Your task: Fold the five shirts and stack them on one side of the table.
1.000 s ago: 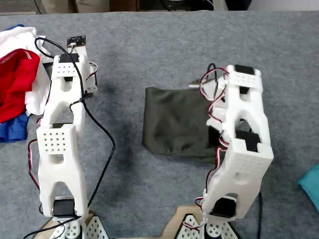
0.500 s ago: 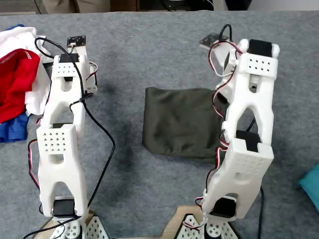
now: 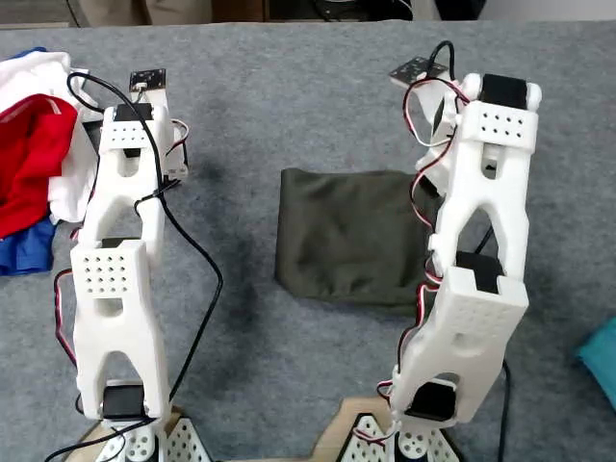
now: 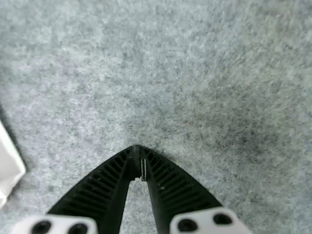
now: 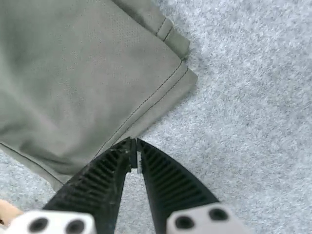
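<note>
A grey felt-covered desk (image 3: 289,106) is seen from above, with two white plastic robot arms mounted side by side at its near edge. At the centre of the desk lies an olive-green shirt folded into a rough rectangle (image 3: 342,236), flat on the felt, between the two arms and closer to the right arm (image 3: 476,269), whose upper links cover the shirt's right edge. At the far left corner of the desk is a loose, unfolded heap of shirts (image 3: 34,154): white cloth at the back, a crumpled red one on top, and blue showing beneath at the near side. The left arm (image 3: 120,260) stretches forward just beside this heap, with a black cable looping over it. A patch of teal cloth (image 3: 602,361) shows at the right edge of the desk, well apart from the olive shirt. From the left wrist, the left end effector (image 4: 139,158) has its black ribbed fingers pressed together, holding nothing, over bare grey felt, with a sliver of white cloth (image 4: 9,165) off to one side. From the right wrist, the right end effector (image 5: 134,152) is likewise pressed together and empty, its tips at the stitched hem near a corner of the olive shirt (image 5: 83,73); whether they touch the fabric cannot be told.
</note>
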`<state>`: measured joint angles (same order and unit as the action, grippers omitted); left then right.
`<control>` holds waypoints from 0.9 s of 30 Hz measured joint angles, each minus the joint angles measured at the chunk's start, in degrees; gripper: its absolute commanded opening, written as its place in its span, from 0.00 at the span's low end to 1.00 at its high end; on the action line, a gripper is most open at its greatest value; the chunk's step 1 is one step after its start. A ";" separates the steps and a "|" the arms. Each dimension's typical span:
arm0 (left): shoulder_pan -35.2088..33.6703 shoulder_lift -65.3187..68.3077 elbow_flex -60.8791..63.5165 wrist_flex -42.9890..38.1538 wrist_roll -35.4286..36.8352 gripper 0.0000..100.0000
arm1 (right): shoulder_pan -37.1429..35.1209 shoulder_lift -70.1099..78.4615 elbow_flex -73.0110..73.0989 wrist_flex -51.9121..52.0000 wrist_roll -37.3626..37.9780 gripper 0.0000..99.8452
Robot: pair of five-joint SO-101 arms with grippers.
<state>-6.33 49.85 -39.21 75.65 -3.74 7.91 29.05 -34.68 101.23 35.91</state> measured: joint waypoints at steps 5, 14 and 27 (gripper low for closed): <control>0.00 0.00 0.00 0.00 0.00 0.02 | 0.00 0.00 0.00 0.00 0.00 0.01; 0.00 0.00 0.00 -0.09 0.00 0.02 | 1.14 -9.93 15.82 0.00 0.00 0.01; 0.09 0.44 -0.18 -0.18 0.00 0.02 | 3.78 -13.27 23.38 0.00 0.00 0.01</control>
<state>-6.24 50.29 -39.38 75.47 -3.74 11.69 15.78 -11.30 101.23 35.91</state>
